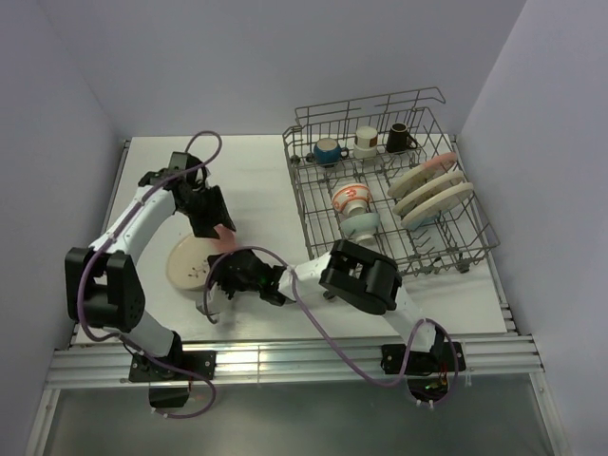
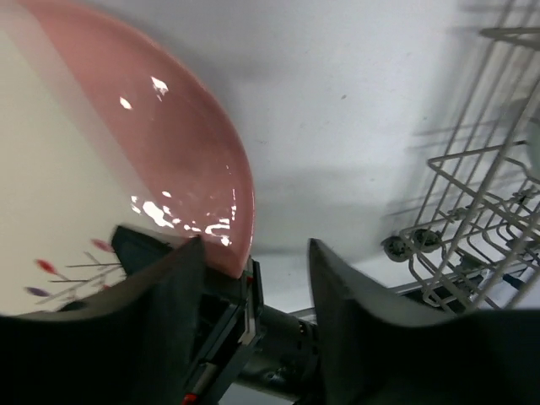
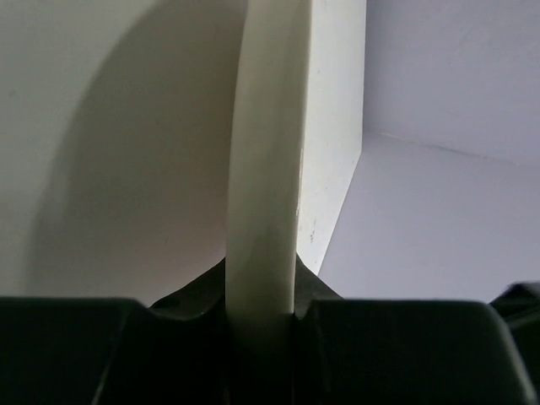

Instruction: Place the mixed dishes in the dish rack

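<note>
Standing in dish rack (image 1: pixel 370 106): plates (image 1: pixel 429 195), mugs (image 1: pixel 366 142), seemingly bowls (image 1: pixel 359 223).

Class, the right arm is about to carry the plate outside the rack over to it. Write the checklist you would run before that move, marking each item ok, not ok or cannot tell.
1. Right gripper shut on the plate rim: ok; the rim sits squarely between its fingers.
2. Left gripper open, nothing between its fingers: ok.
3. Left gripper off the plate: cannot tell; the pink edge lies right beside one finger.
4. Room in the dish rack: ok; bare tines show nearer than the three racked plates.
5. No loose dish on the table between plate and rack: ok.
</note>
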Controlling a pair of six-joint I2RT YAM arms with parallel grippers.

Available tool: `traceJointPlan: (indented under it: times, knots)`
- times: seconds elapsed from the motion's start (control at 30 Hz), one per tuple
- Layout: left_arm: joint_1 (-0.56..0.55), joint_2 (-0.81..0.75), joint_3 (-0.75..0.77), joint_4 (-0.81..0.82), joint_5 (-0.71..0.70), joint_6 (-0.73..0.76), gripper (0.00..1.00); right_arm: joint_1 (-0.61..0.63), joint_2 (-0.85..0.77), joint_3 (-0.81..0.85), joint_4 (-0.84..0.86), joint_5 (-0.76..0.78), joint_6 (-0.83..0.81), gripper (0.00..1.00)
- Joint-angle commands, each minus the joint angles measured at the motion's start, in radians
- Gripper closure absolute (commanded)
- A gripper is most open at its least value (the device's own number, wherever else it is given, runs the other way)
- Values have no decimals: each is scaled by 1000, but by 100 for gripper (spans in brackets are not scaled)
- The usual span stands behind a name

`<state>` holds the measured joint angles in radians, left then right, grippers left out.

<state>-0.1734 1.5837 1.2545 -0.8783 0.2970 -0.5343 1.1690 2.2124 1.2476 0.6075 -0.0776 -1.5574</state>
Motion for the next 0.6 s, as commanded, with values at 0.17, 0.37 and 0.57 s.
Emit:
traceJointPlan:
  times: [0.17,0.37,0.57]
  knots:
    - [32,-206,155,-19,-142,2,31,8,-213,-76,63,-25,105,100]
    - [54,-395,129,59,-298,39,29,6,-414,-13,-188,-68,252,100]
    - [57,-706,-88,232,-439,23,28,-26,-519,258,-668,-158,454,100]
